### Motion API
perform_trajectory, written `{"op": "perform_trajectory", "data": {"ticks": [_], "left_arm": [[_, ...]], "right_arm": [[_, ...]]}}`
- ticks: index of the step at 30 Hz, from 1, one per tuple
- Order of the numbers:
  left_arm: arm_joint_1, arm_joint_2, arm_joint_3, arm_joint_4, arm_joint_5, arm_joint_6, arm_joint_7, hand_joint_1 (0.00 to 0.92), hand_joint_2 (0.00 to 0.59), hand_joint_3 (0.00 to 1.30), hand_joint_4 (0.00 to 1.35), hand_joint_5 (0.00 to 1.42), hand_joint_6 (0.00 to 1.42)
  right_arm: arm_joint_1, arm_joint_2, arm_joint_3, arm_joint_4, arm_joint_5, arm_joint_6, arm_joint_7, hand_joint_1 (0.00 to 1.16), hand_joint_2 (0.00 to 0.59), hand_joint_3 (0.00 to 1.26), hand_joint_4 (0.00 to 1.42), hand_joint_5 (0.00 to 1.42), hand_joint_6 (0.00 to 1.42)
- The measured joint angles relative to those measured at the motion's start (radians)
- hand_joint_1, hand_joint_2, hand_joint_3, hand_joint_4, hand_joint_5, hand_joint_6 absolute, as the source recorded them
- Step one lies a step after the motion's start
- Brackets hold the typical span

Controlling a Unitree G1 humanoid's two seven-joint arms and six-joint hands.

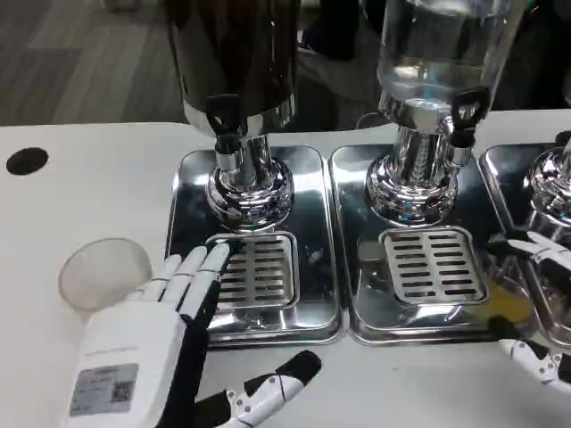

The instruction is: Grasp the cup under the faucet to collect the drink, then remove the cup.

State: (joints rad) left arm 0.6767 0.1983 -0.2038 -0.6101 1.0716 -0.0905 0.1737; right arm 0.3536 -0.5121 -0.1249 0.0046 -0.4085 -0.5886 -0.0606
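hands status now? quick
Left hand: open, fingers spread beside the clear cup, holding nothing.
Right hand: at frame edge, open, holding nothing.

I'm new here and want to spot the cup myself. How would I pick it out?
Start at the dark drink dispenser on the left steel tray. Look left, onto the white table. The clear plastic cup sits there beside the left hand.

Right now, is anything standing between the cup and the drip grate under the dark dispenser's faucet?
Yes: the left hand. Its fingers reach onto the grate, right of the cup, under the faucet.
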Motion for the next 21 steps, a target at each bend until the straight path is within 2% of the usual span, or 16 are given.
{"op": "perform_trajectory", "data": {"ticks": [21], "left_arm": [[-0.020, 0.001, 0.005, 0.000, -0.002, 0.002, 0.000, 0.000, 0.083, 0.14, 0.02, 0.12, 0.26]], "right_arm": [[0.000, 0.002, 0.011, -0.009, 0.001, 0.000, 0.000, 0.74, 0.314, 0.28, 0.15, 0.16, 0.06]]}}
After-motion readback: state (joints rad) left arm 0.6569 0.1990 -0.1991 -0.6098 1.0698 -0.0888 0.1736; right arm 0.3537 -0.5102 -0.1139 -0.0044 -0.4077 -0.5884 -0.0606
